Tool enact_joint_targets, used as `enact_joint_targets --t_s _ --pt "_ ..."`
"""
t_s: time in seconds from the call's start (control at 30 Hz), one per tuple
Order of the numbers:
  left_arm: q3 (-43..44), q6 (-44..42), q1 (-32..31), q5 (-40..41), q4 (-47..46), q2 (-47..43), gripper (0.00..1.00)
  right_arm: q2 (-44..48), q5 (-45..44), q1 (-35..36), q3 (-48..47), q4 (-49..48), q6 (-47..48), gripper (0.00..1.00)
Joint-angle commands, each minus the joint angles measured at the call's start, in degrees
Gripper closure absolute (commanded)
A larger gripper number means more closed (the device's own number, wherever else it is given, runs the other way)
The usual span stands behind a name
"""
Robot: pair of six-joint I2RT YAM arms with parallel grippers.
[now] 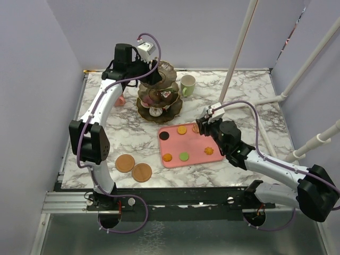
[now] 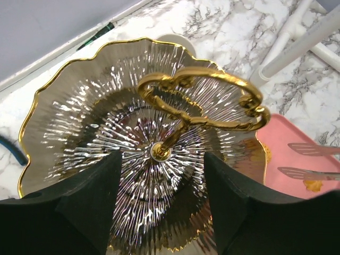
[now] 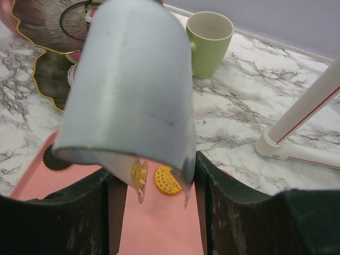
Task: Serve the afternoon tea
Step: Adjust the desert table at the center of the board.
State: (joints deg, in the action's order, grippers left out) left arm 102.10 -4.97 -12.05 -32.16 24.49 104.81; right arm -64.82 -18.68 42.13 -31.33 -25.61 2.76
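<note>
Left gripper [image 2: 162,172]: released, jaws spread over the top tier, grasping nothing.
Stand [image 2: 79,122]: upright at 12 o'clock on the marble table [image 1: 244,95] in the top view. Its gold ring [image 2: 154,87] sits at 12 o'clock from the left gripper in the wrist view.
Pastries [image 1: 154,111]: on the stand's lower tiers.
Right gripper [image 3: 155,178]: clenched on grey tongs [image 3: 133,85], whose tips hang over the pink tray [image 1: 194,161].
Cookies [image 1: 184,156]: lie apart on the tray, at 5 o'clock from the stand. A yellow cookie [image 3: 167,179] is near the tong tips; I cannot tell whether they touch.
Pale-green mug [image 3: 210,50]: just beside the stand, at 3 o'clock.
Pink mug [image 1: 121,100]: at 9 o'clock from the stand, partly hidden by the left arm.
Coasters [image 1: 125,163]: two, side by side, at 7 o'clock on the table.
</note>
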Motion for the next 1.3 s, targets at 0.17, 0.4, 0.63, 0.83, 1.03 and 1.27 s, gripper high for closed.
enact_joint_targets --t_s 0.17,0.4,0.63,0.83,1.03,1.27 --pt "8.6 -2.5 0.7 -6.6 2.1 6.3 0.52 1.3 -5.0 -1.2 2.1 -0.8 -2.0 0.50" --pt "7.0 -0.3 0.0 -5.3 -2.7 6.0 0.71 -0.6 -6.2 -2.4 2.7 -2.6 -2.6 0.50" --pt "-2.7 6.2 -1.0 5.0 -13.3 -1.1 0.96 -3.7 -4.8 -3.5 2.8 -5.7 -4.9 0.50" --pt "-9.6 12.4 -3.1 13.3 -18.8 -6.7 1.00 -7.0 -1.8 -3.6 0.9 -7.8 -3.8 0.50" --pt "-12.9 11.6 -7.3 23.8 -19.7 -9.7 1.00 -10.0 -0.7 -3.6 0.0 -9.8 -4.0 0.50" --pt "-12.5 9.0 -10.1 38.5 -19.6 -10.0 1.00 -10.8 0.5 -3.6 -0.6 -11.6 -4.2 0.48"
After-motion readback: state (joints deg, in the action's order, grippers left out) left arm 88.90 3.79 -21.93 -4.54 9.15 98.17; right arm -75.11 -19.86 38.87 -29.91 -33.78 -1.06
